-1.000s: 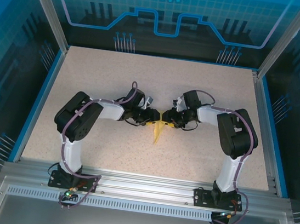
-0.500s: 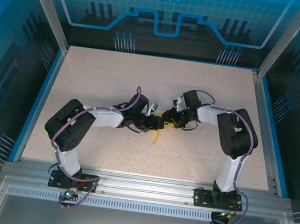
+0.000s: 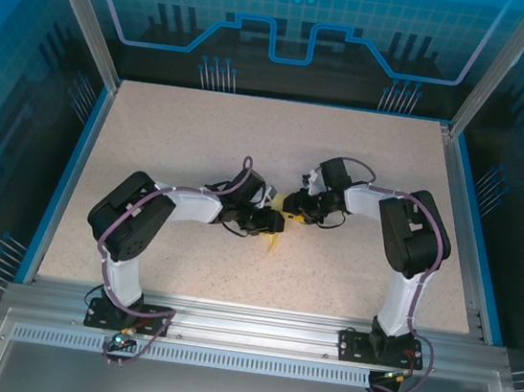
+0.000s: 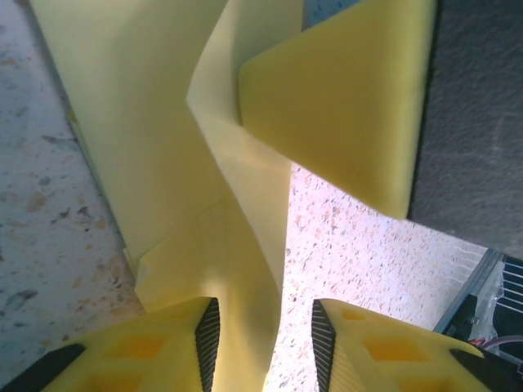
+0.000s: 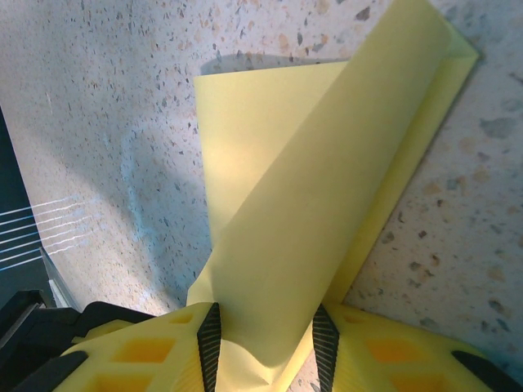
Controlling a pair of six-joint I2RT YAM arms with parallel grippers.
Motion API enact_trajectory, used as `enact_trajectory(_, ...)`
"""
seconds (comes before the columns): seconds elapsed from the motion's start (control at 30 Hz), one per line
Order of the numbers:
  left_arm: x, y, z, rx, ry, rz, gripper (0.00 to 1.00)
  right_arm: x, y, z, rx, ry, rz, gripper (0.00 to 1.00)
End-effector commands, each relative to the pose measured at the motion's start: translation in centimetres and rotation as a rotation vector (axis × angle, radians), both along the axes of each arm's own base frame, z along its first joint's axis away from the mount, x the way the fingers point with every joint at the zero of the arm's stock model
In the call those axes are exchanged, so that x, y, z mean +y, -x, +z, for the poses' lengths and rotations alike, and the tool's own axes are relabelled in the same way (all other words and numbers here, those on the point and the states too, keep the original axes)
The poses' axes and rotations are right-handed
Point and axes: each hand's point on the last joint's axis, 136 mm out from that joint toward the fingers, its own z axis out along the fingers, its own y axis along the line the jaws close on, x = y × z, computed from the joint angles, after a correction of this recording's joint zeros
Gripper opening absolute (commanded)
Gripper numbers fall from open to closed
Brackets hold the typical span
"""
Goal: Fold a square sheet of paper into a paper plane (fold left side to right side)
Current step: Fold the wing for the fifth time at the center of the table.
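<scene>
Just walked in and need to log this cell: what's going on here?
Two arms are folding a yellow sheet of paper in the middle of the table. The left gripper straddles a raised flap, jaws apart, table showing beside the paper. The right gripper has a curled fold between its fingers; whether it pinches is unclear. It is creased, not yet a plane.

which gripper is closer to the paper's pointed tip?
The left gripper. The folded yellow paper pokes its narrow tip out just beside it, toward the arm bases. The right gripper sits at the paper's wider far end.
</scene>
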Motion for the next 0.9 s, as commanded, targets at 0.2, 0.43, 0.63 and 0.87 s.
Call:
enact_trajectory(0.2,-0.17,-0.24,-0.69,-0.003,-0.031,-0.019,0.3,0.15,2.34,-3.67,0.079,0.07,0.043,0.38)
enact_trajectory(0.43,-0.43,-0.32,-0.77,-0.017,-0.022,-0.034,0.23,0.17,2.39,-3.78,0.082,0.07,0.045,0.38)
enact_trajectory(0.63,-0.63,-0.32,-0.78,-0.026,-0.008,-0.049,0.15,0.26,2.57,-3.95,0.088,0.069,0.05,0.38)
enact_trajectory(0.87,-0.81,-0.01,-1.01,-0.017,0.005,-0.059,0.12,0.23,2.65,-3.99,0.09,0.07,0.051,0.38)
